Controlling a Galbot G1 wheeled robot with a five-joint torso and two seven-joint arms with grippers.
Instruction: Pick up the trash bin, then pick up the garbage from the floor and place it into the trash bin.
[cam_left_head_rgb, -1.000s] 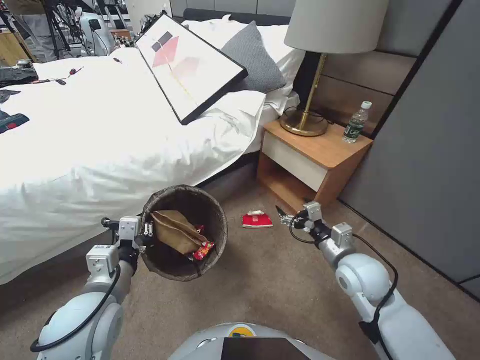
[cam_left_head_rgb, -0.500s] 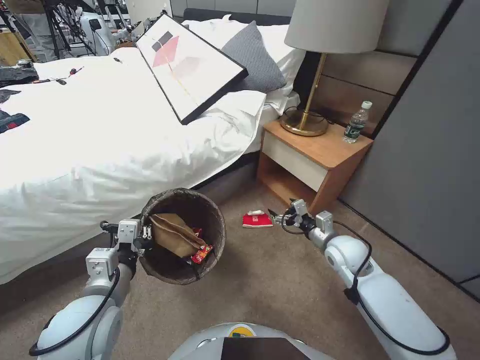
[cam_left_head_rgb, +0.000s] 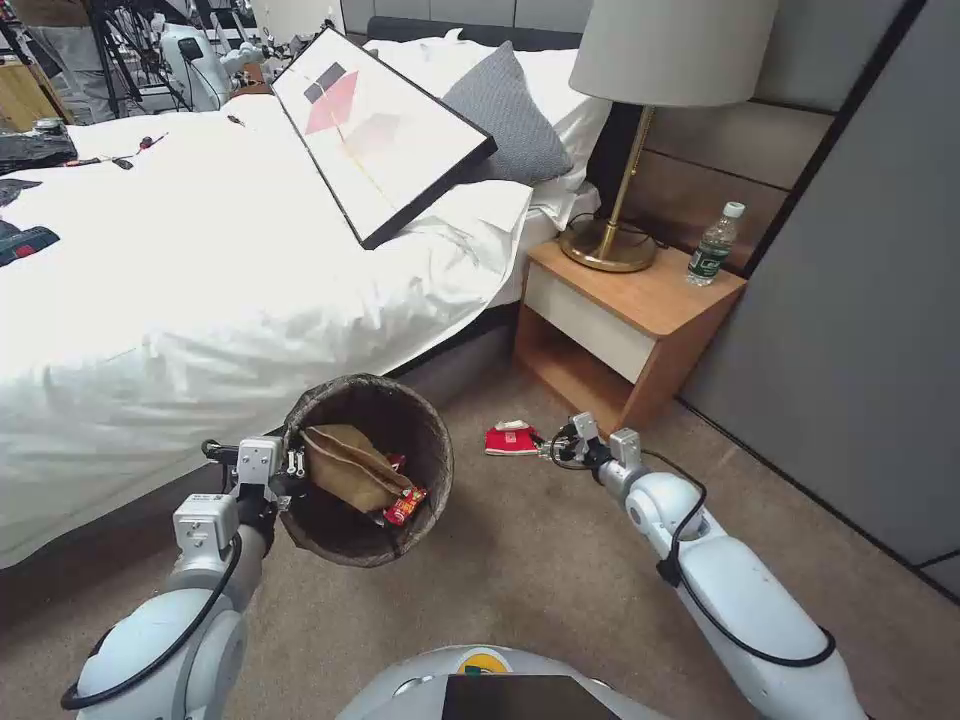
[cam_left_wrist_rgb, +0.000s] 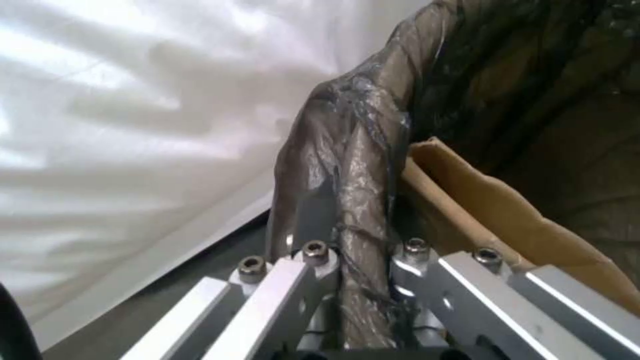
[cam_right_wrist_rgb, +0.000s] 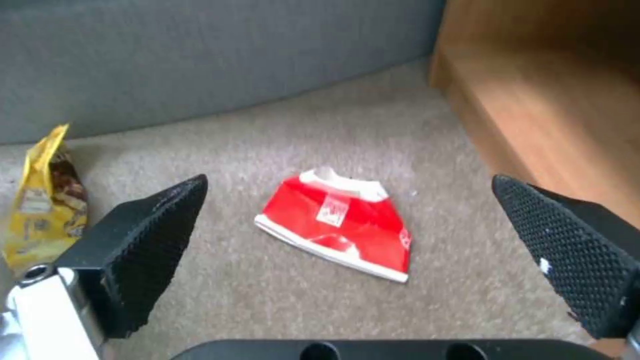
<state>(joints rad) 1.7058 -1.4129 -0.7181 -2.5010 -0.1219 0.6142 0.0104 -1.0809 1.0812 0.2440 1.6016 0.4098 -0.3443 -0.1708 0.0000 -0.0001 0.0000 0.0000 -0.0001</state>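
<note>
Bedroom floor of brown carpet (cam_left_head_rgb: 520, 570), with a big white bed (cam_left_head_rgb: 200, 280) on the left side.

Down low on the left, left hand (cam_left_head_rgb: 293, 462) (cam_left_wrist_rgb: 360, 250) shut tight on the rim of the trash bin (cam_left_head_rgb: 365, 381) (cam_left_wrist_rgb: 347, 150). One finger outside the rim, one inside, with the dark bag squeezed between. Bin held up off the carpet, just beside the bed edge, mouth tipped toward the robot. So first job looks done: bin picked up.

Inside the bin already: a flat brown paper bag (cam_left_head_rgb: 345, 465) (cam_left_wrist_rgb: 480, 200) and a small red snack packet (cam_left_head_rgb: 405, 503). Some trash put away, then.

More left to do. To the right of the bin, a squashed red-and-white packet (cam_left_head_rgb: 513, 440) (cam_right_wrist_rgb: 337, 225) lying flat on the carpet. Also a yellow snack wrapper (cam_right_wrist_rgb: 40, 210) on the carpet close to the grey bed base, apart from the red packet.

Next to the right, right hand (cam_left_head_rgb: 548, 452) (cam_right_wrist_rgb: 348, 182) low by the floor, just beside the red-and-white packet and pointed at it. Wide open, black bumpy pads (cam_right_wrist_rgb: 153, 235) far apart, packet lined up between them. Holding nothing, touching nothing yet. Looks like the reach-for-it step, with the grab not yet made.

Far right, a wooden nightstand (cam_left_head_rgb: 640, 300) close behind the right hand.
</note>
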